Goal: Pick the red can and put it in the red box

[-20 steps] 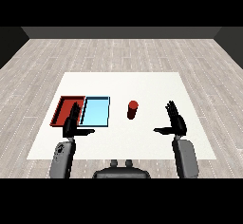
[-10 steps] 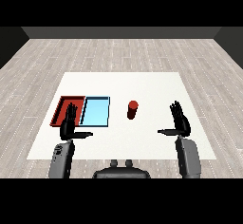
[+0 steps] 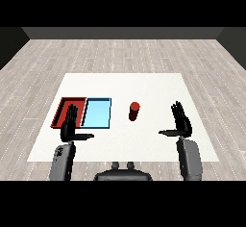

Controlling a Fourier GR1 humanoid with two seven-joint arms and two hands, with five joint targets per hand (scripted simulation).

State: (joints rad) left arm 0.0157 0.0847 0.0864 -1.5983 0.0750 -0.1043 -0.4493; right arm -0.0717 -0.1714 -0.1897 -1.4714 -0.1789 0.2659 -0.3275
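The red can (image 3: 134, 111) stands upright at ten o'clock from the right hand (image 3: 181, 123), well apart. Both hands' fingers are straight and open, the left hand (image 3: 70, 126) overlapping the red tray (image 3: 65, 107)

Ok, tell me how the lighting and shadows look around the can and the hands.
Head view: even, soft light with no glare; the red can casts no visible shadow on the white table; the black left hand and right hand show little surface detail; the room's far edge is dark.

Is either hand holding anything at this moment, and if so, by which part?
Nothing is held. The left hand and right hand are both open with straight fingers, and the red can stands upright on the table, apart from both.
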